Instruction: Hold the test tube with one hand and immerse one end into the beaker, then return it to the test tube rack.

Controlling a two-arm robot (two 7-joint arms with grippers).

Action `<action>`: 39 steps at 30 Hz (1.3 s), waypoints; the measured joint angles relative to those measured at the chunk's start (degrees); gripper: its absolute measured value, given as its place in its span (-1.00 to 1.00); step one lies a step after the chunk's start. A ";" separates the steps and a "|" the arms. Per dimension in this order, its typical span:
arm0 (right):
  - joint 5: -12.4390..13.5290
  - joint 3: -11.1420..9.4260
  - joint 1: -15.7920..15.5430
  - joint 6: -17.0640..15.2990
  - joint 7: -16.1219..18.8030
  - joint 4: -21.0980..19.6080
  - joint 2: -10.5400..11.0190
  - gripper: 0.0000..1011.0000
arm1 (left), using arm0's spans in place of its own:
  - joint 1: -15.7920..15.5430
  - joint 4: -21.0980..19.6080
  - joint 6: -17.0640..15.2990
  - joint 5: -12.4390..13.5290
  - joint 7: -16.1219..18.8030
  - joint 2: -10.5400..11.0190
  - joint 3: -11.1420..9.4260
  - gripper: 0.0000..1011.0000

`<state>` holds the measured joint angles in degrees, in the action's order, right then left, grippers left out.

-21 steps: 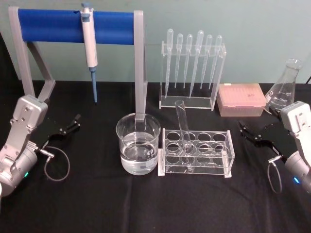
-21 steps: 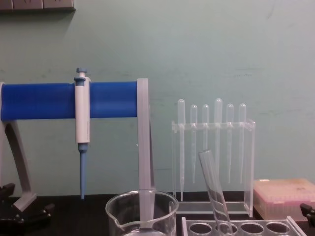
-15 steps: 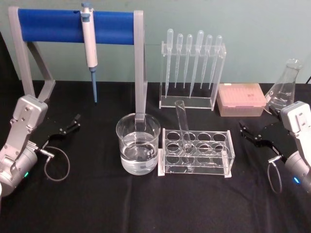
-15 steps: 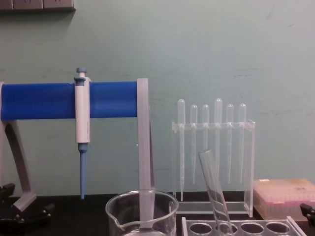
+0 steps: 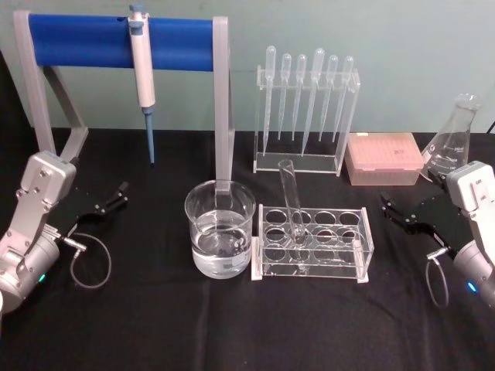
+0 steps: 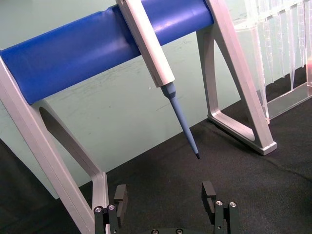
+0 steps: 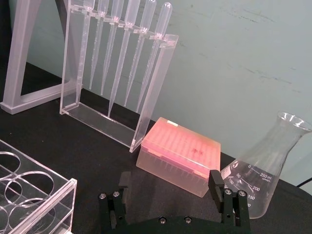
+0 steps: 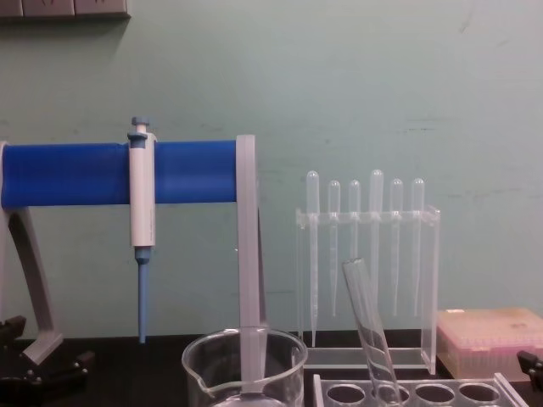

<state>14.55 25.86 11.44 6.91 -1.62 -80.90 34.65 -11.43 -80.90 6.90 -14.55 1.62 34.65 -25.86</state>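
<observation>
Left claw, right claw agape, low, flanking rack

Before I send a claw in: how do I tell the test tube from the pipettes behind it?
The test tube is wide with an open rim; the pipettes are thin with bulb tops. The test tube leans in the low test tube rack of round holes; the pipettes hang upright in a taller stand. The test tube stands alone; the pipettes are six in a row, farther back. Both are clear.
</observation>
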 joint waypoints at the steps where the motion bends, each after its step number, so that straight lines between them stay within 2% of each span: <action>1: 0.00 0.00 0.00 0.00 0.00 0.00 0.00 0.98 | 0.00 0.00 0.00 0.00 0.00 0.00 0.00 0.98; 29: -0.07 -0.14 -0.16 -0.01 0.02 -0.19 0.00 0.98 | -0.01 0.00 0.00 0.00 0.00 0.00 0.00 0.98; 34: -0.81 -1.18 -2.19 -0.34 0.04 -3.03 0.72 0.98 | 0.00 0.00 0.00 0.01 0.00 0.00 0.00 0.98; 39: -1.23 -2.87 -5.72 -1.93 -0.10 -8.37 2.76 0.98 | 0.00 0.00 0.00 0.00 0.00 0.00 0.00 0.98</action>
<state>13.31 23.00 5.71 4.98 -1.72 -89.27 37.41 -11.43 -80.90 6.90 -14.55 1.62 34.65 -25.86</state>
